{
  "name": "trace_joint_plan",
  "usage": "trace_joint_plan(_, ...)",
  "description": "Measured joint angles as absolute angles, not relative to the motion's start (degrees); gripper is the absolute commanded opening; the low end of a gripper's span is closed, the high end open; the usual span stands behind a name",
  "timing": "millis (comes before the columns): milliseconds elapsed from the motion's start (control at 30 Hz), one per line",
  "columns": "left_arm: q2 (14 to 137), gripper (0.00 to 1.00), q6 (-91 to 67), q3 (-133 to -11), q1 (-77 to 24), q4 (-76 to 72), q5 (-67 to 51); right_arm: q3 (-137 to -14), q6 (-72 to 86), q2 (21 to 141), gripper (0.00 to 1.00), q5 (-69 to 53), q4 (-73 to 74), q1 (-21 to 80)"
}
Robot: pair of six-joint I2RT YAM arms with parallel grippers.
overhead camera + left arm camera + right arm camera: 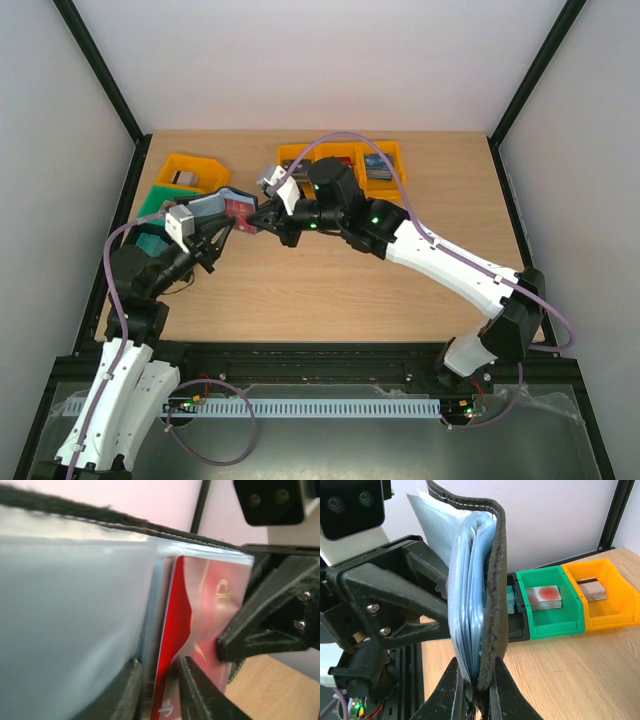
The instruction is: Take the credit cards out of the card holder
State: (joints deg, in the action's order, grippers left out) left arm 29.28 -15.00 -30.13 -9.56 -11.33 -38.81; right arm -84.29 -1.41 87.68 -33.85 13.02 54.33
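The card holder is up in the air over the table, held between the two arms. The right gripper has its jaws squeezed tight on the bottom edge of the black cover and the clear pockets beside it. The left gripper has one finger on each side of the red card. Its jaws are around that card and its pocket, but I cannot tell how hard they pinch it, if at all. The red card sits inside its pocket, so it is not out yet. To do this step well, the left jaws should grab only the card and not the floppy pocket, or the pocket will come along too. The right gripper should hold the cover firm so it does not twist. The pull should go straight out of the pocket's open side, slow and even. One finger of the right gripper touches the edge of the red card's pocket, and that could block the way. More cards may hide in the other pockets, but I cannot see them. A green bin and an orange bin sit on the table behind, well apart from the holder, so they are not in the way.
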Motion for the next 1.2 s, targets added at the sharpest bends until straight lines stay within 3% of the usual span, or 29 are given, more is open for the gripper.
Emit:
trace_joint_plan(67,29.4,0.02,-15.6,-29.5,-9.5,-12.1,-36.0,-84.4,-0.9,88.1,0.01,-33.9,12.5,54.3)
trace_joint_plan(267,28.8,0.02,-15.7,-29.1,-9.5,-12.4,-33.7,-83.9,0.8,88.4,0.02,-34.7,10.2,53.3)
trace_joint_plan(733,26.0,0.03,-13.4,-31.0,-10.6,-5.7,-40.2,-76.4,0.5,85.5,0.02,-52.1,5.0,47.0)
trace_joint_plan(933,25.5,0.38,-8.0,-32.7,-12.2,-3.0,-37.3,-76.2,-1.7,85.1,0.02,-52.7,6.5,46.7)
trace_joint_plan(1200,24.4,0.59,-3.0,-34.1,-12.9,-0.8,-34.3,-76.2,-3.3,85.2,0.02,-51.8,9.6,46.7)
